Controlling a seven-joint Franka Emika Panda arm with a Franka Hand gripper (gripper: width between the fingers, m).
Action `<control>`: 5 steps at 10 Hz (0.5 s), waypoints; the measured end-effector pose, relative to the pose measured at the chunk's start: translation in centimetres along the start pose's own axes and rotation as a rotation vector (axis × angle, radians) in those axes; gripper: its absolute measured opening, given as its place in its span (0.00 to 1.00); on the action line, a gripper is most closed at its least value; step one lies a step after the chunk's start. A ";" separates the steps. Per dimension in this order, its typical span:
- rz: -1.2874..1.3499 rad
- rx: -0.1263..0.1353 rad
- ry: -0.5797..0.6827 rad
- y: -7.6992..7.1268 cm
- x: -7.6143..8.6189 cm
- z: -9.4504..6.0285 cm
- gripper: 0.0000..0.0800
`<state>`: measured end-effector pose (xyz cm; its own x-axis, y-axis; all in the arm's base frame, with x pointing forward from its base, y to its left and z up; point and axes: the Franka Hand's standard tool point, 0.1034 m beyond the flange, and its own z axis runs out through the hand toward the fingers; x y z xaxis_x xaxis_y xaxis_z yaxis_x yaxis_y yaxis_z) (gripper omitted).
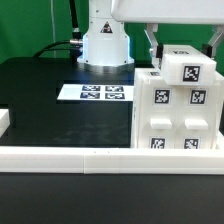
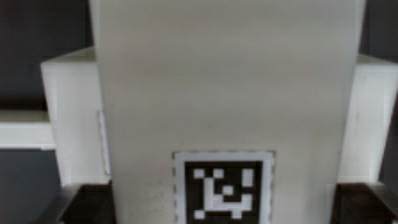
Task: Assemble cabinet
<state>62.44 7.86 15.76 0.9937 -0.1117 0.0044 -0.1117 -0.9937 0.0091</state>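
The cabinet (image 1: 172, 115) is a white boxy body with several black-and-white tags, standing upright at the exterior view's right. A white tagged panel (image 1: 186, 66) lies on its top, slightly tilted. My gripper (image 1: 182, 50) comes down from above, with one finger on each side of that panel, shut on it. In the wrist view the panel (image 2: 214, 90) fills the middle, its tag low in the frame. The dark fingertips (image 2: 80, 205) press against the panel's two sides, and my gripper (image 2: 214, 205) is centred over it. The cabinet body (image 2: 68, 110) shows behind the panel.
The marker board (image 1: 103, 92) lies flat on the black table in front of the robot base (image 1: 105, 45). A low white rail (image 1: 90, 155) runs along the front edge. A small white piece (image 1: 3, 122) sits at the exterior view's left edge.
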 end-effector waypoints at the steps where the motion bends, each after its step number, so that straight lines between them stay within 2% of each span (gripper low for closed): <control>1: 0.107 0.000 0.000 0.1 0.0 0.0 0.70; 2: 0.290 0.000 0.000 0.1 0.0 0.0 0.70; 4: 0.449 0.001 0.002 0.0 0.0 0.0 0.70; 5: 0.595 0.016 0.040 0.0 0.4 -0.1 0.70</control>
<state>62.83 7.82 15.87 0.7595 -0.6492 0.0421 -0.6489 -0.7605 -0.0219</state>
